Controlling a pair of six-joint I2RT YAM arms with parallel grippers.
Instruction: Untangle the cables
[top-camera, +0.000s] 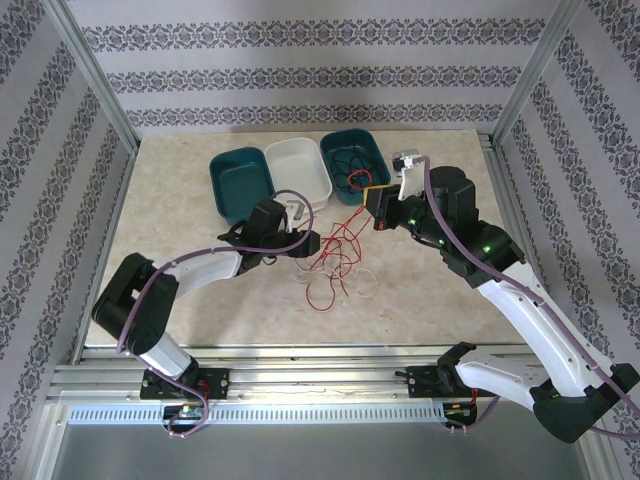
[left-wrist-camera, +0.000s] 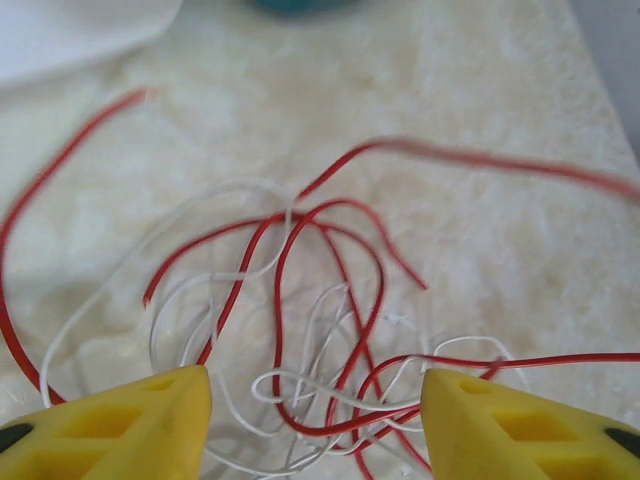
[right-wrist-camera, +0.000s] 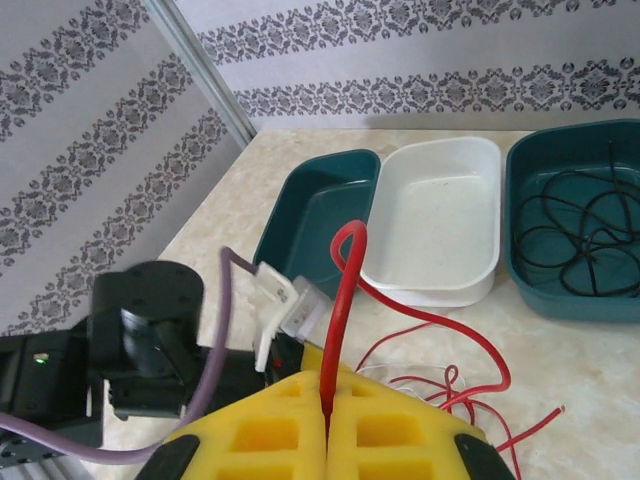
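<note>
The right end effector (right-wrist-camera: 327, 385) pinches a red cable (right-wrist-camera: 341, 290); the left end effector (left-wrist-camera: 315, 395) stands wide above tangled cables (left-wrist-camera: 278, 300).

A: What's unclear?
B: The red cable (left-wrist-camera: 480, 158) blurs near the left wrist view's right edge; the white tray (left-wrist-camera: 70, 30) is cropped at that view's top left.
A: White cables (top-camera: 345, 285)?
B: Overhead, too faint to trace.

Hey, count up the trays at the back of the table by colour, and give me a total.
Teal trays: 2, the left teal tray and the right teal tray
White trays: 1, the white tray between them
Total: 3
</note>
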